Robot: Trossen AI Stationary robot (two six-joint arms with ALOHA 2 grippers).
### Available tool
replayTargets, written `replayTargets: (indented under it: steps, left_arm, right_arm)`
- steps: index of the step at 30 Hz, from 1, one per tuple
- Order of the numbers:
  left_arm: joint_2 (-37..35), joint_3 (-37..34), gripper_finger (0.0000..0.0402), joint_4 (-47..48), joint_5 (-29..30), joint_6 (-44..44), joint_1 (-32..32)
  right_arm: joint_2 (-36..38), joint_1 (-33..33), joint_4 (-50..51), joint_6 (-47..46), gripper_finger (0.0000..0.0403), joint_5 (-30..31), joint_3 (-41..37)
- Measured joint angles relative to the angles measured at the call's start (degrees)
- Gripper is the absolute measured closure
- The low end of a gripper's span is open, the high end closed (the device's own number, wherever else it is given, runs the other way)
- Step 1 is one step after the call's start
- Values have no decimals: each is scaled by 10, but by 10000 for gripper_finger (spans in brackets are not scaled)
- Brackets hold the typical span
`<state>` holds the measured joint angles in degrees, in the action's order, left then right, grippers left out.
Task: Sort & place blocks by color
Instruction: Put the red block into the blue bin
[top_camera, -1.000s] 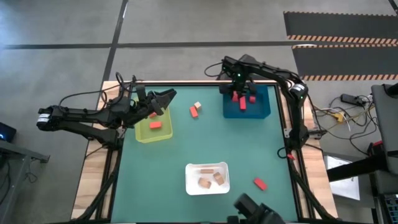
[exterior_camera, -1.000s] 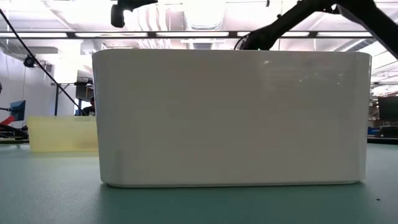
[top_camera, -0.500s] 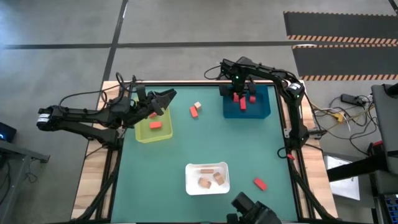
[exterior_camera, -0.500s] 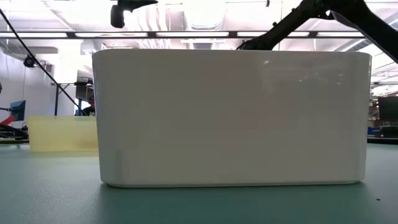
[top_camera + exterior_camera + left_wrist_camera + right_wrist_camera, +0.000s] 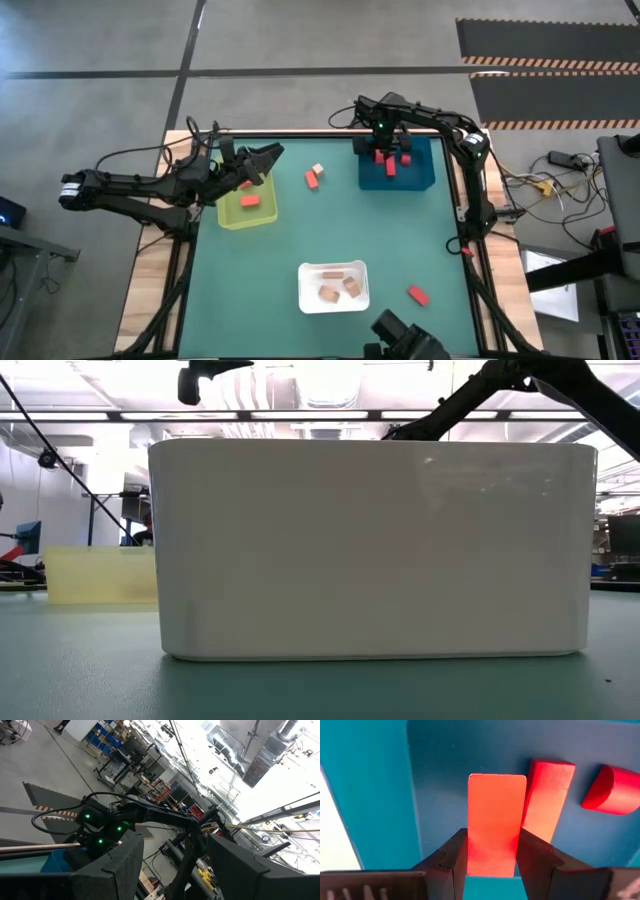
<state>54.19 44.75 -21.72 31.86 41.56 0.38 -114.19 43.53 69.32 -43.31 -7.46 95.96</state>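
Green table (image 5: 260, 270) | right end effector (image 5: 491, 851) grips one red block (image 5: 496, 822) | left end effector (image 5: 262, 163) spread | three trays

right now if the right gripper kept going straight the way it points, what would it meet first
Probably the floor of the blue plastic tray: the right gripper, shut on a flat orange-red rectangular block, points down into it, though depth is unclear.
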Motion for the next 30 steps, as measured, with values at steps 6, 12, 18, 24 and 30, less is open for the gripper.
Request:
replayTargets:
  steps: [6,12,18,24,30]
  left_arm:
    - [0,0,198,-1,0,0,0]
    - [0,0,198,-1,0,0,0]
    - [0,0,198,-1,0,0,0]
    - [0,0,198,-1,0,0,0]
    - [0,0,198,2,0,0,0]
  right_arm:
    - [0,0,-3,5,238,-3,0]
    - [0,0,-6,10,200,-16,0]
    - [22,0,3,25,191,-33,0]
    - [106,-12,13,29,191,-63,3]
    - [211,-72,13,28,191,-72,3]
